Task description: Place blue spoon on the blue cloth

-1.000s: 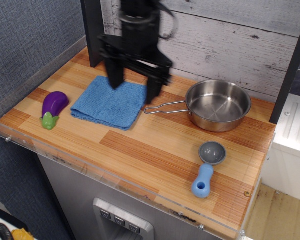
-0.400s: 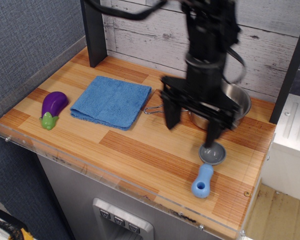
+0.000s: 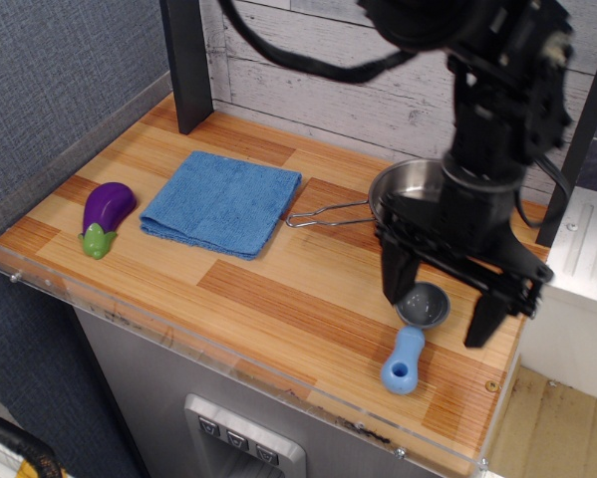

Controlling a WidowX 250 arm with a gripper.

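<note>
The blue spoon [image 3: 409,344] lies on the wooden table near the front right, grey bowl toward the back, light-blue handle with a hole toward the front edge. My gripper [image 3: 442,302] hangs open right above it, one finger left of the bowl and the other to its right, holding nothing. The blue cloth [image 3: 222,201] lies flat and folded at the left middle of the table, far from the gripper.
A steel pan [image 3: 410,189] with a wire handle stands behind the spoon, partly hidden by the arm. A purple eggplant toy [image 3: 106,215] lies left of the cloth. A dark post [image 3: 188,62] stands at the back left. A clear lip edges the table front.
The gripper has swung from above the cloth rightward across the pan and now hangs over the spoon. The spoon, cloth, pan and eggplant have not moved.
</note>
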